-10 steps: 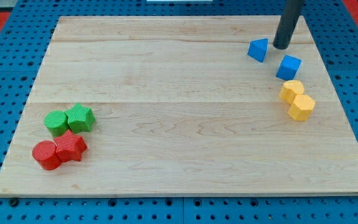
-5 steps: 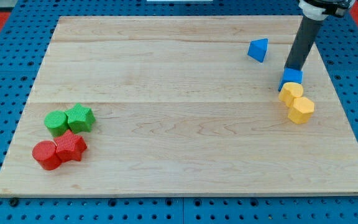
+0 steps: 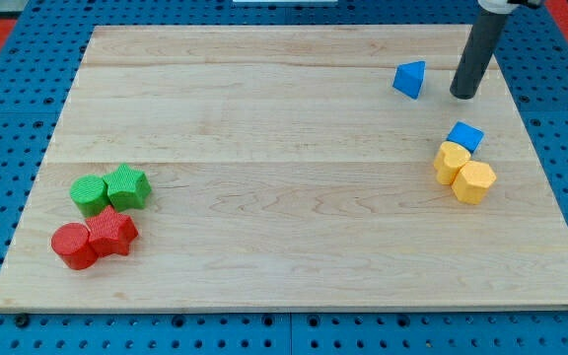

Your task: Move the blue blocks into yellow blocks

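My tip [image 3: 462,96] (a bare rod, no claw to open or close) stood near the board's top-right corner. The blue triangular block [image 3: 411,79] lay just to its left; the blue cube [image 3: 465,136] touched the yellow blocks [image 3: 463,172] below.

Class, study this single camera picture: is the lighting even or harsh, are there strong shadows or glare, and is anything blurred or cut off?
Camera view: lighting is soft and even, with only faint shadows under the blue cube and yellow blocks; no glare on the wooden board; everything looks sharp, including my tip; the rod is cut off at the view's top.
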Motion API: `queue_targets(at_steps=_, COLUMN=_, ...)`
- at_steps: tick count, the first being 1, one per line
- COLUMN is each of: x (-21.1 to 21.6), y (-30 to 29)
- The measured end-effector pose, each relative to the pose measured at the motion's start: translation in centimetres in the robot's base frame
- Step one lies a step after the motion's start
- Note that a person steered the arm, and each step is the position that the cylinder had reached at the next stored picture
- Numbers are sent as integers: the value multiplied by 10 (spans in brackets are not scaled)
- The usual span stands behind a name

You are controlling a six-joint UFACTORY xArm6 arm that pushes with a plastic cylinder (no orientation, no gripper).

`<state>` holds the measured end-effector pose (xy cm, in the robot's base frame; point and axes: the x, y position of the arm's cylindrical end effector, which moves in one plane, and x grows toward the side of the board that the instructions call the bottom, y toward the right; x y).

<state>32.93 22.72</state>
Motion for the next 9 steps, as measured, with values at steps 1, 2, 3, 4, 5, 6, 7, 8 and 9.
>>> queue_targets(at_steps=1, x=-26, y=0)
queue_targets(at_steps=2, x=-89, y=-4)
queue_targets(at_steps=3, x=-100, y=-8)
queue_targets(at_steps=4, x=-100, y=-40)
queue_targets(at_steps=5, x=-100, y=-63)
queue_targets(at_steps=6, x=-100, y=-67)
queue_targets(at_steps=7, x=-99, y=-67)
queue_targets(at_steps=8, x=-66, y=-67)
queue_targets(at_steps=9, x=-28, y=-67)
